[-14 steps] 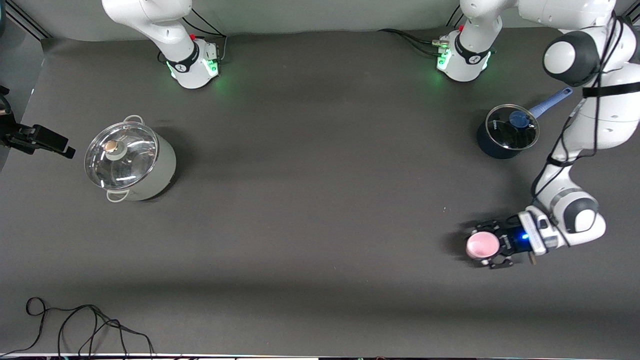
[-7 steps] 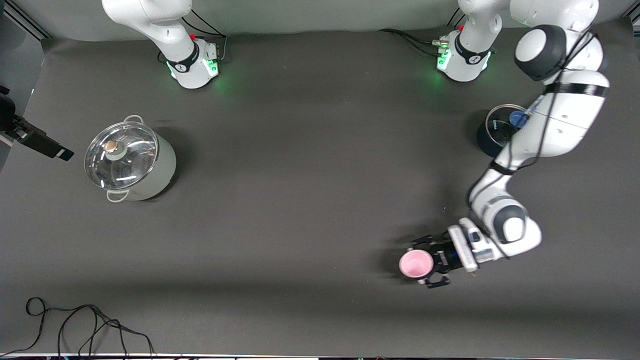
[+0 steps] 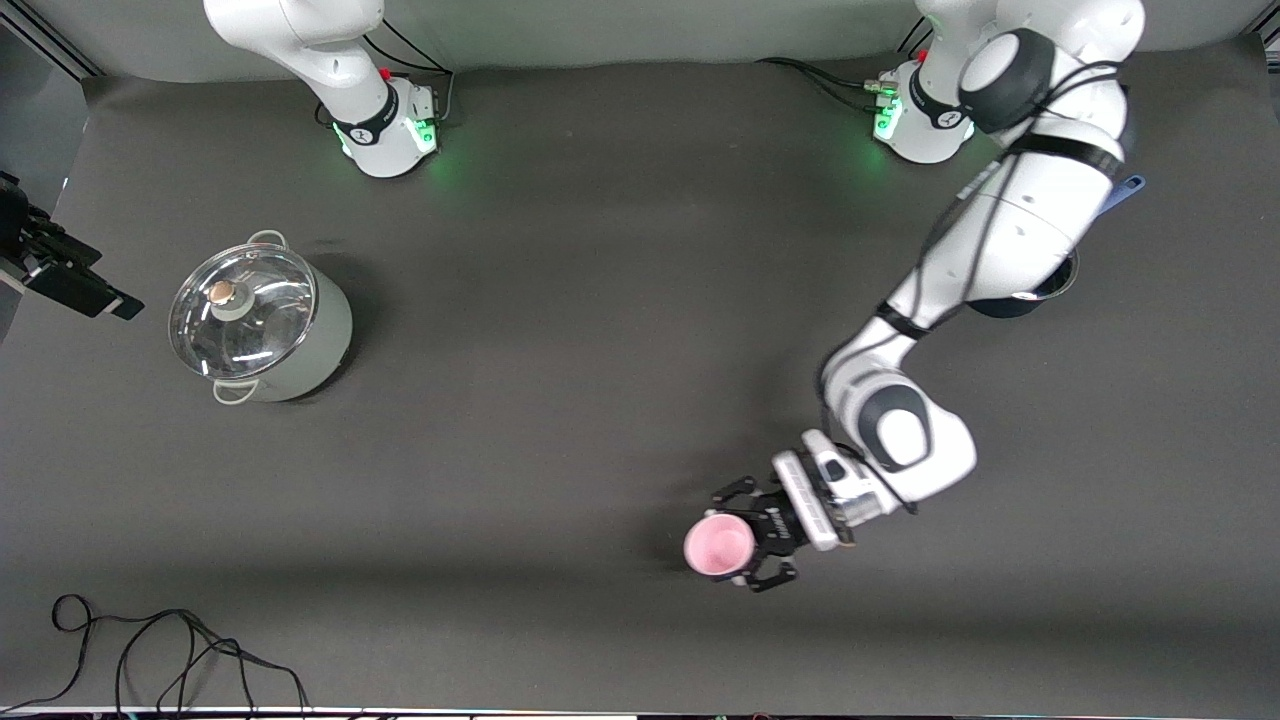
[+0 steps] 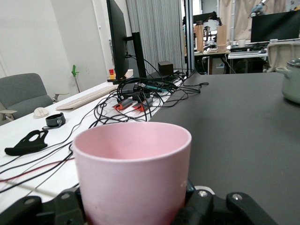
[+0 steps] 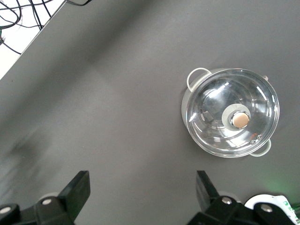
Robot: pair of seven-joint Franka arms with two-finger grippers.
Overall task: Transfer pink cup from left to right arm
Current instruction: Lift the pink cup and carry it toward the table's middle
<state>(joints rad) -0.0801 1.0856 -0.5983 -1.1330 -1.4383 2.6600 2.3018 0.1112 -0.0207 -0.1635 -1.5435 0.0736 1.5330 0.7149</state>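
- The right gripper (image 3: pixel 62 275), fingers spread and empty, waits above the dark grey desk (image 3: pixel 600 350) at the right arm's end.
- A lidded grey pot (image 3: pixel 260 325) stands near it.
- The left gripper (image 3: pixel 752 535) grips the upright pink cup (image 3: pixel 719 546) over the desk's middle.
- A dark saucepan (image 3: pixel 1020 300) sits half hidden under the left arm.
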